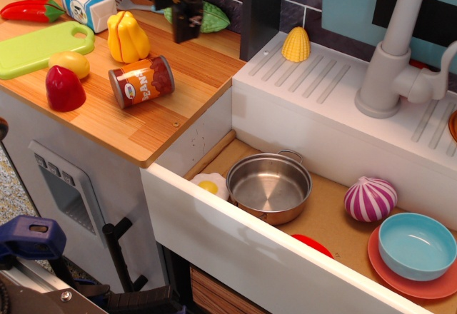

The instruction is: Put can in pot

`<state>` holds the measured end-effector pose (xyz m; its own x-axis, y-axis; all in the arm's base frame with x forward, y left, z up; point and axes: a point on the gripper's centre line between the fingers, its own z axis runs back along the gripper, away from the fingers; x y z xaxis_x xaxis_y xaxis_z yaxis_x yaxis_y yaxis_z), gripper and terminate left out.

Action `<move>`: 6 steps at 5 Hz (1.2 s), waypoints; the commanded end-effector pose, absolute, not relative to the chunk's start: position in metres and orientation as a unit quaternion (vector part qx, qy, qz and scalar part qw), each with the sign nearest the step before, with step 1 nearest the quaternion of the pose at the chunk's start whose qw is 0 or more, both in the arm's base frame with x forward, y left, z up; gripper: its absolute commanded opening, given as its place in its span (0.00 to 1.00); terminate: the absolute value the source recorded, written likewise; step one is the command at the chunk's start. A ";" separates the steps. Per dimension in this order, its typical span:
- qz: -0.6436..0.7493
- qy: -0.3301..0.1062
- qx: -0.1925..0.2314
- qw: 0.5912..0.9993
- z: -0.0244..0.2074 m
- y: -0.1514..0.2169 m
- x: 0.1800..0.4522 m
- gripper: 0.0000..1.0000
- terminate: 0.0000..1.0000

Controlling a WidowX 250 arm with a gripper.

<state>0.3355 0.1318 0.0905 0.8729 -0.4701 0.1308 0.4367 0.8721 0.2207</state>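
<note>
The can (141, 81) is lying on its side on the wooden counter (178, 107), orange label up, silver end facing front-left. The gripper (184, 23) is hanging above the counter's back part, up and to the right of the can, not touching it. It is dark and blurred; cannot tell whether its jaws are apart or closed, and nothing is showing between them.

Crowding the can: a yellow bell pepper (127, 37) is standing just behind it, a red pear-shaped fruit (63, 88) is sitting to its left, and a yellow lemon (69, 63) is resting at the edge of the green cutting board (39, 47). Further back a milk carton (87, 2), a red chili (31, 10), a fork (132, 3) and a green bumpy gourd (207, 16) are lying; the gourd is partly hidden behind the gripper.

The pot (268, 187) is sitting empty in the sink basin (328, 214), well apart from the can and lower than the counter, one loop handle showing at the back. A fried egg (210, 185) is lying just beside the pot's left side. A purple-white onion (370, 198) is sitting to the right, near a light-blue bowl (417, 245) on an orange plate (400, 275). A red piece (311, 244) is peeking over the front wall. A corn piece (295, 44) is resting on the drainboard (335, 78) near the faucet (391, 57).
</note>
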 end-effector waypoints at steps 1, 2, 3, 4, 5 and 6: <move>-0.238 -0.114 0.089 0.961 0.089 0.145 0.323 1.00 0.00; -0.238 -0.114 0.076 0.961 0.076 0.148 0.318 1.00 0.00; -0.234 -0.110 0.062 0.964 0.062 0.151 0.311 1.00 0.00; -0.236 -0.116 0.049 0.964 0.051 0.153 0.313 1.00 0.00; -0.225 -0.119 0.037 0.966 0.038 0.150 0.318 1.00 0.00; -0.200 -0.121 0.025 0.972 0.023 0.149 0.318 1.00 0.00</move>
